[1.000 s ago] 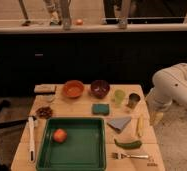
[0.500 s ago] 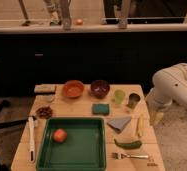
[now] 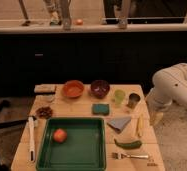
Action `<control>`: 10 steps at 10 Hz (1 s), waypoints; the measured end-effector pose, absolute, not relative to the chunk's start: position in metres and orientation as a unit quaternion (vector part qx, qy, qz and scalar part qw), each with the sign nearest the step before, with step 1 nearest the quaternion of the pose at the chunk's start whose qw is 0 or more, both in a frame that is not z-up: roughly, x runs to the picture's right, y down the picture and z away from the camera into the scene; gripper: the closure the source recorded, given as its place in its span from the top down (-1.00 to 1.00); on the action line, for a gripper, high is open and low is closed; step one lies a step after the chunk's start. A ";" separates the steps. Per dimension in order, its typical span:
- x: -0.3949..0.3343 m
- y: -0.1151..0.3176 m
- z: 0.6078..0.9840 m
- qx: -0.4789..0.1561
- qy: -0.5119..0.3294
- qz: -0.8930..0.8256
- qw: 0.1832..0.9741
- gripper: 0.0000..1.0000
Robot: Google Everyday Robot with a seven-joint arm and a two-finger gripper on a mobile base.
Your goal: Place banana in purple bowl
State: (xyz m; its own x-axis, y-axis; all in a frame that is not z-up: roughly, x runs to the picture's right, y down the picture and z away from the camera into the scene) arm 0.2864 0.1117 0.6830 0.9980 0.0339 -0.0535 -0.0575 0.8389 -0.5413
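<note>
Pale-yellow banana lies on the right part of the wooden surface, between a grey cloth and the edge. A dark green vegetable sits just below it. Hand hangs beside that right edge, near the banana, spread wide, nothing in it. Purple bowl at the far side, next to an orange bowl.

Risks, as judged:
- Fruit is slim and lies flat, so fingers could scrape wood or pinch the cloth corner.
- Vegetable is close enough to be grabbed by mistake.
- Way to the bowl passes a green cup and a dark cup; a low sweep could tip either.
- Release into the orange bowl is the other likely slip.

Surface: light planks, crowded. Green tray holds a red fruit.

Room: dim, with a dark counter behind and a pale ledge above.
</note>
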 end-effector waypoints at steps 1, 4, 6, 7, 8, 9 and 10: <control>0.287 0.112 0.683 -0.283 0.023 0.027 0.959 0.60; 0.283 0.110 0.700 -0.289 0.045 0.088 0.952 0.60; 0.288 0.117 0.713 -0.302 0.058 0.114 0.945 0.60; 0.289 0.120 0.721 -0.307 0.062 0.126 0.941 0.60; 0.289 0.120 0.729 -0.307 0.065 0.149 0.938 0.60; 0.294 0.124 0.735 -0.309 0.075 0.177 0.931 0.60; 0.297 0.129 0.743 -0.306 0.086 0.210 0.925 0.60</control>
